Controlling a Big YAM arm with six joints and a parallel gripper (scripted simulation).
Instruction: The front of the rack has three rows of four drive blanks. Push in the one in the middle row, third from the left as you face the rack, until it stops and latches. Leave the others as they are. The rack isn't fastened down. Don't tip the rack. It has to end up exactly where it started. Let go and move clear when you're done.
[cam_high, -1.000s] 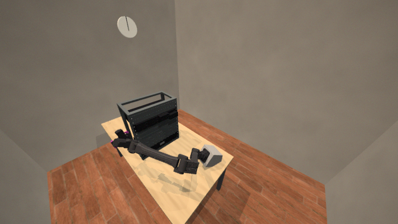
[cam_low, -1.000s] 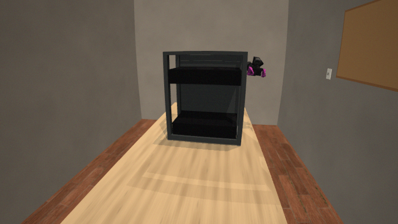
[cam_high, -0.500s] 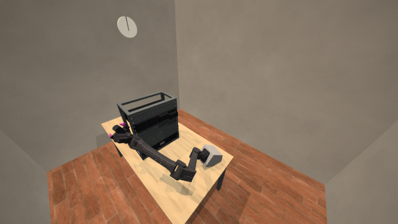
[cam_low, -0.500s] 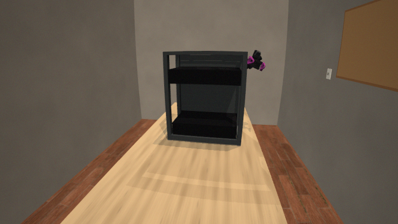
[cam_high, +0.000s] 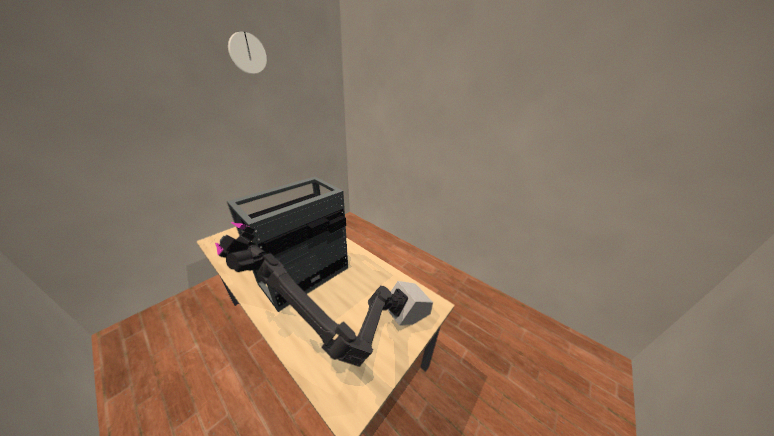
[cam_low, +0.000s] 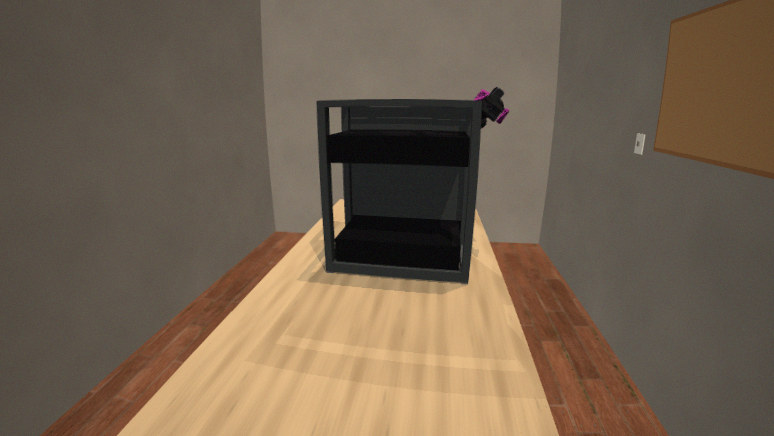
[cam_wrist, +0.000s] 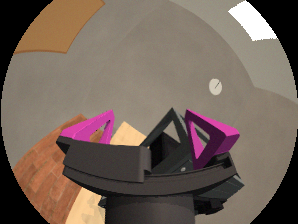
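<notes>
Top high front, exterior behind rack (cam_low: 324, 178).

I see grey walls (cam_high: 487, 135), a round wall clock (cam_high: 246, 51), a red-brown plank floor (cam_high: 162, 368), a corkboard (cam_low: 720, 86) beside a light switch (cam_low: 639, 143).
</notes>
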